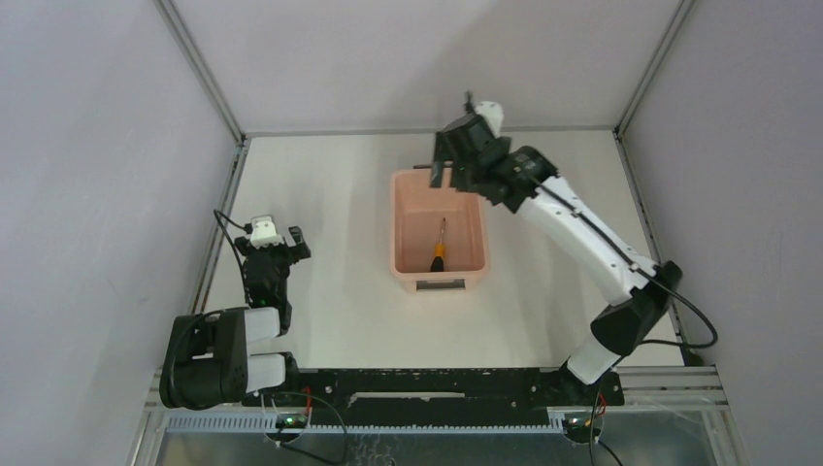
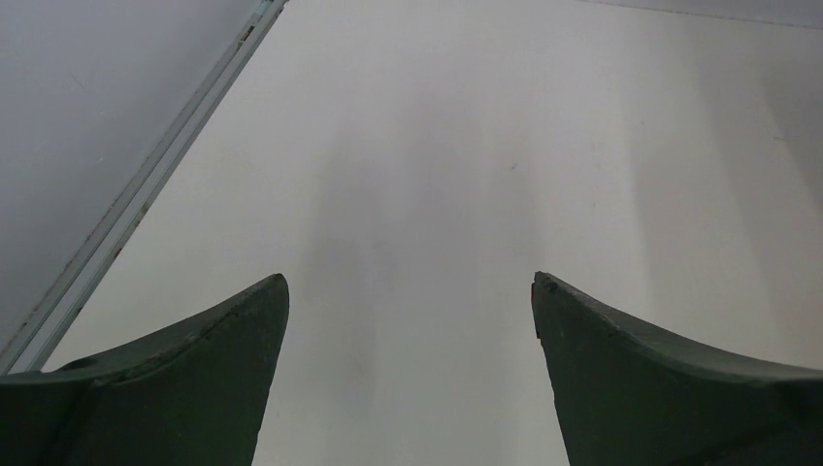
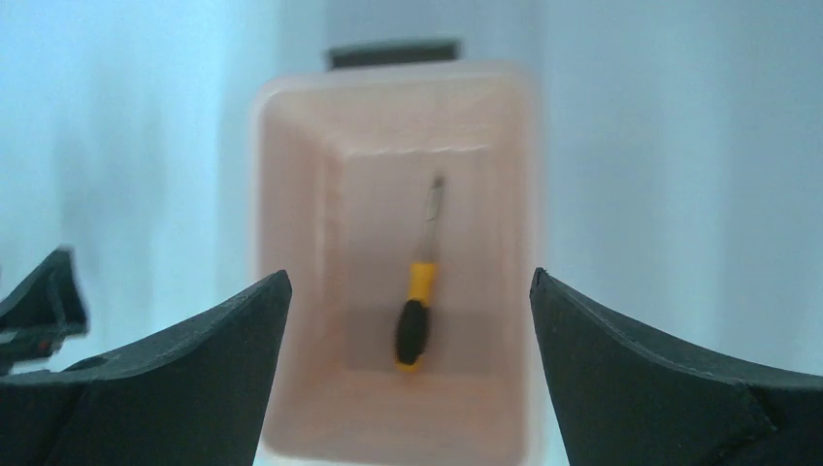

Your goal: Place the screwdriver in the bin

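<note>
Screwdriver (image 1: 439, 250) lies inside bin (image 1: 400, 233), axis near–far, handle near; right gripper (image 3: 408, 276) above bin's far end, jaws apart, empty; left gripper (image 2: 410, 280) likewise apart, well off left.

This looks like a robotics lab test cell. A bare white surface (image 1: 340, 194) is boxed in by plain grey wall panels (image 1: 97, 146) on its left, far and right edges. Aluminium frame bars (image 1: 199, 68) rise from its far corners. The left arm (image 1: 267, 282) and right arm (image 1: 582, 233) are bolted to a black rail (image 1: 437, 381) along the near edge, and a loose cable (image 1: 714, 335) loops near the near right corner.
</note>
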You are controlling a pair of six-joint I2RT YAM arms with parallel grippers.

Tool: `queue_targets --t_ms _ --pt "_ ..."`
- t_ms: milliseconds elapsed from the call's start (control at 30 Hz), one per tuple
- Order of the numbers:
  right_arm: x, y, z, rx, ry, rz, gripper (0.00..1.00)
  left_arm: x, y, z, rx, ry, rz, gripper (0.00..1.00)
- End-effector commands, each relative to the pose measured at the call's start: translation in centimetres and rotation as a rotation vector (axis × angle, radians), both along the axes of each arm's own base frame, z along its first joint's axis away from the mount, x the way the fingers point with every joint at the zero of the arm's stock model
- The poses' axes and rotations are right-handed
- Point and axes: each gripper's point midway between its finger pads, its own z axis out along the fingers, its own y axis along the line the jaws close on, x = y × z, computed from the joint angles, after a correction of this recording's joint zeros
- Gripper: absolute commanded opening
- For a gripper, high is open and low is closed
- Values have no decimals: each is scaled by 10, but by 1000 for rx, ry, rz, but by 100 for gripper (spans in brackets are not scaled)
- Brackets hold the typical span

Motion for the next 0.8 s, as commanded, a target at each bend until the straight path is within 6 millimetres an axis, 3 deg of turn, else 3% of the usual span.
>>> queue_targets --t_ms 0,167,367,533,767 --pt "7 -88 9 -157 3 -151 100 13 2 32 24 -91 4 100" --pt "12 -168 12 -187 7 -301 100 13 2 32 24 -91 4 100" --pt "-3 -234 5 -168 3 -421 100 13 1 32 24 -91 2 100" --pt "-14 -257 3 -124 -19 -453 100 13 2 32 24 -92 4 100" --pt "-20 -259 10 -107 -43 -427 100 13 2 32 24 -91 4 100"
